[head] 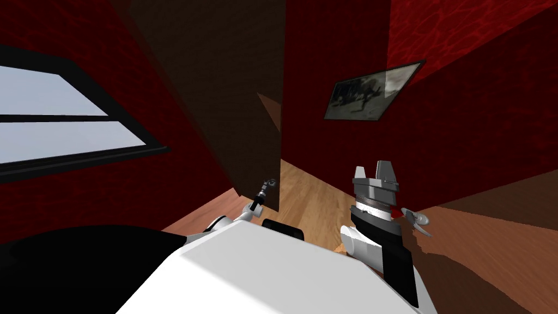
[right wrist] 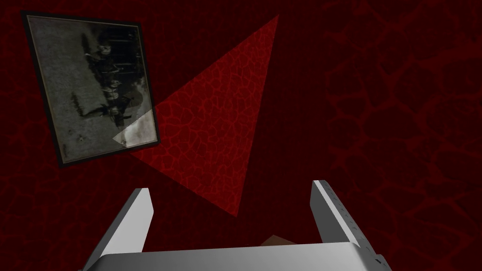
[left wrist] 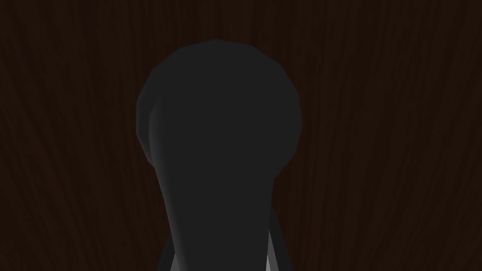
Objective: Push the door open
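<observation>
The left gripper (left wrist: pixel 221 256) is at the door (head: pixel 229 98), which is a dark brown panel with a faint wood grain. In the head view the door stands almost edge-on in front of me, between the dark red walls. Its free edge is on the side of the right arm.

In the left wrist view a dark, rounded handle (left wrist: pixel 219 122) rises directly between the left fingers (left wrist: pixel 269 256). Its narrow neck is low between them and its wide round head is beyond their tips. The brown face of the door is close behind it. Of each finger I see a thin light strip lying along a side of the neck. The strips are closer together than open fingers would be and they touch the neck on both sides, so the fingers look clenched on the handle.

The right gripper (head: pixel 376 170) is held up to the right of the door's edge, well apart from the door, over the wooden floor (head: pixel 305 201). Its fingers (right wrist: pixel 136 216) are released and spread wide, with nothing between them.

A small silver lever (head: pixel 417 219) is just beside the right wrist, in front of a lighter brown surface. I cannot tell what it belongs to.
</observation>
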Motion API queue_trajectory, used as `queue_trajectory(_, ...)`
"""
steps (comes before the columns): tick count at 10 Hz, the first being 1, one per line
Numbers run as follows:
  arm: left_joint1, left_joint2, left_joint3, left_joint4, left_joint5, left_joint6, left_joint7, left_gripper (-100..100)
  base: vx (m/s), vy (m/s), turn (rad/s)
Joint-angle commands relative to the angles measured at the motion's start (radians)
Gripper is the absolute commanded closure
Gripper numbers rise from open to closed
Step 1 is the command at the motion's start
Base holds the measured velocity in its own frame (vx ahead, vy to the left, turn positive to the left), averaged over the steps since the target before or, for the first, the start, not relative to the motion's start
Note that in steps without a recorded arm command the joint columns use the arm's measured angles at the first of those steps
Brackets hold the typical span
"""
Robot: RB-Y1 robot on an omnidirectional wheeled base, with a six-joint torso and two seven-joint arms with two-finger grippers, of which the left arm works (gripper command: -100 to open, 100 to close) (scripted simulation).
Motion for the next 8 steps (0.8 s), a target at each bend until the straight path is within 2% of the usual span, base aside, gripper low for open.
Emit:
queue_trajectory(1,-0.012,-0.003,0.02,0.011,0.01,-0.01,-0.01,100,0.175,-0.117,0.056)
queue_trajectory(4,-0.011,-0.007,0.044,0.013,0.022,-0.008,-0.021,100,0.159,-0.116,0.048)
queue_trajectory(5,-0.014,0.0,0.044,0.026,0.022,-0.013,-0.019,100,0.066,-0.046,0.044)
queue_trajectory(6,-0.016,0.006,0.061,0.028,0.028,-0.015,-0.024,100,0.123,-0.018,0.052)
queue_trajectory(8,-0.016,0.008,0.074,0.03,0.033,-0.016,-0.028,100,0.177,-0.058,0.053)
